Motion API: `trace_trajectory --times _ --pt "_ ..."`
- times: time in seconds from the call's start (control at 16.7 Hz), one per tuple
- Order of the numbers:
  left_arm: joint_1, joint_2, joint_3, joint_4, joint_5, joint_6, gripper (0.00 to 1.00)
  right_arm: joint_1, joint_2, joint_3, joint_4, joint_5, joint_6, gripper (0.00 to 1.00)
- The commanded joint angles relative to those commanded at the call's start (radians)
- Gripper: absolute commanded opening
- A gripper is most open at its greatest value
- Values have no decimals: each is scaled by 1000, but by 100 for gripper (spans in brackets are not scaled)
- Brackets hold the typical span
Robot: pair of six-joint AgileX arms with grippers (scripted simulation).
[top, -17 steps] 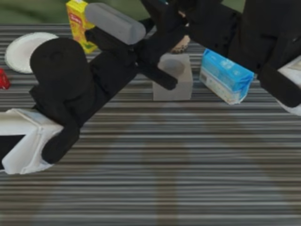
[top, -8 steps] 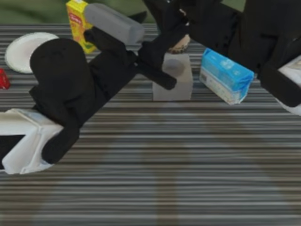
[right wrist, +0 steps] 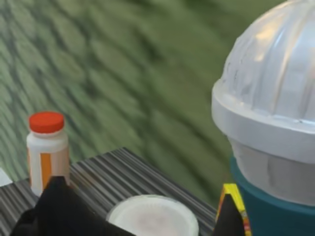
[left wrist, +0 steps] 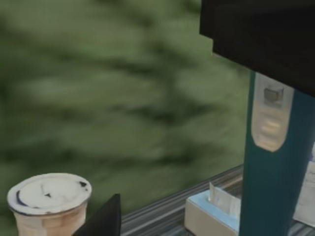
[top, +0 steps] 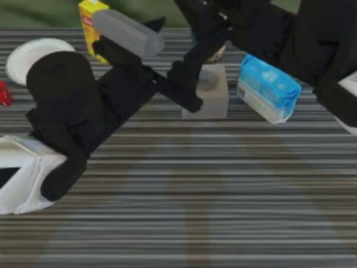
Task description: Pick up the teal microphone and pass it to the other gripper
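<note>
Our left arm reaches from the near left toward the far middle of the striped table (top: 223, 195); our right arm comes in from the far right. Both grippers meet there, and we cannot tell whether either claw is spread or pinching. The teal microphone (left wrist: 275, 182) stands upright between them, beside the grey tissue box (top: 209, 95), its white mesh head (right wrist: 275, 98) uppermost.

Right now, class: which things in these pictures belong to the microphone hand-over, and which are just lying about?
Belongs to the job:
teal microphone
left gripper
right gripper

Just lying about:
juice carton
white plate
blue packet
grey block
lidded cup
pill bottle
</note>
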State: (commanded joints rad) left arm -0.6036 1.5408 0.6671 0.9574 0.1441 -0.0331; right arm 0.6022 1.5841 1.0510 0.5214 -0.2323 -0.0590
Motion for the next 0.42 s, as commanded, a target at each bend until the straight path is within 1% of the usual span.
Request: trace_trajectory --times 0.3,0.42 --pt "43 -198 -186 -9 23 -3 100 -80 -72 -69 1 -88 -2 0" --pt "50 -229 -216 -8 29 -5 100 -97 -86 -84 1 -106 -5 0"
